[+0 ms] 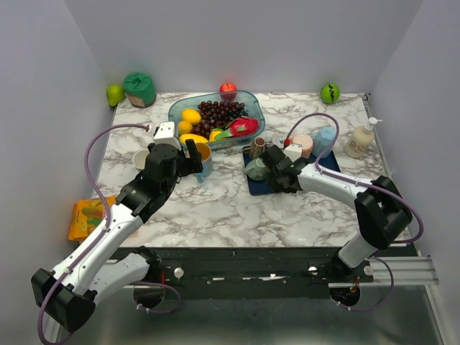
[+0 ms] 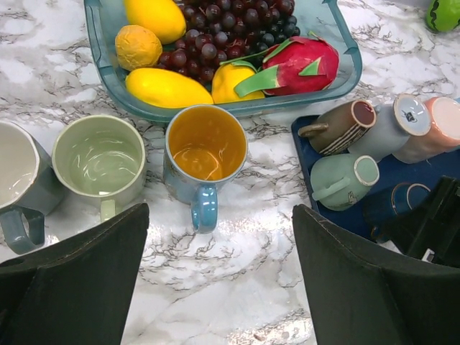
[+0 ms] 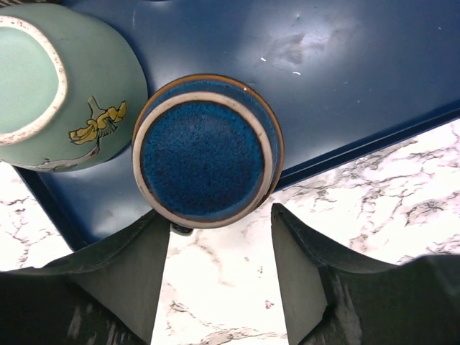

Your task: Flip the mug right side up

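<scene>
A dark blue mug [image 3: 205, 149] stands upside down on the blue tray [image 3: 345, 86], its glazed base with a pale ring facing up. In the left wrist view the mug [image 2: 410, 195] sits at the tray's near corner. My right gripper [image 3: 215, 219] reaches in from the tray's near edge. Its fingertips [image 3: 154, 237] flank the mug's near side, with marble showing between them. My left gripper [image 2: 221, 212] hangs open over bare marble, just in front of an upright blue mug with an orange inside [image 2: 206, 151]. From above, the right gripper [image 1: 277, 172] covers the dark mug.
A pale green mug [image 3: 65, 86] stands upside down next to the dark one. Brown [image 2: 341, 126], grey and pink mugs stand further back on the tray. A fruit bowl [image 1: 215, 118], two upright mugs [image 2: 97, 158] at left, a soap bottle [image 1: 359, 140] and an orange packet [image 1: 88, 218] stand around.
</scene>
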Controlling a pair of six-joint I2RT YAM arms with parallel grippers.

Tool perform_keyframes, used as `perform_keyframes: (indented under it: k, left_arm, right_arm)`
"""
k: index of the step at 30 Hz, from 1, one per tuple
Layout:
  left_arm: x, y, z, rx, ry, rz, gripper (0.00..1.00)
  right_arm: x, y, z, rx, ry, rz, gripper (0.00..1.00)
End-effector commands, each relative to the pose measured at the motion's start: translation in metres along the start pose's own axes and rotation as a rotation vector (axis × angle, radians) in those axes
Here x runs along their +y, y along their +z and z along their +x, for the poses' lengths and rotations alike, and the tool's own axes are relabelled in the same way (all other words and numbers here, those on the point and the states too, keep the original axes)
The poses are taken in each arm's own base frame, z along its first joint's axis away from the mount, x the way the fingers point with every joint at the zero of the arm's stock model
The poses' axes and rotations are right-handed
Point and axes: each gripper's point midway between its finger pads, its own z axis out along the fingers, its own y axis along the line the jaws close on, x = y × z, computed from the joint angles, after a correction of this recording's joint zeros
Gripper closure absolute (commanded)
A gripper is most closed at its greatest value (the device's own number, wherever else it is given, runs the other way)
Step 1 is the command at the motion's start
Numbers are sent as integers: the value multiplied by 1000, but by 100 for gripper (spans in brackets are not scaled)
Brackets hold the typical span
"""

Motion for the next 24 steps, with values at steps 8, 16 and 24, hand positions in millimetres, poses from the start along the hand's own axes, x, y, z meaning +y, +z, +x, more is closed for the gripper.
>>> perform_keyframes:
  k: [8,16,24]
  left_arm:
    - [-3,-3,2,2,-8,27,11]
    - [-3,-4,1,-1,-10,28,11]
    - [-5,-4,1,2,-10,34,11]
  right_arm:
    - [-15,8,-10,-46,-35,44,44]
    - [-21,16,-9,-34,-30,47,65]
    - [-17,23,-11,-40,-62,14,67]
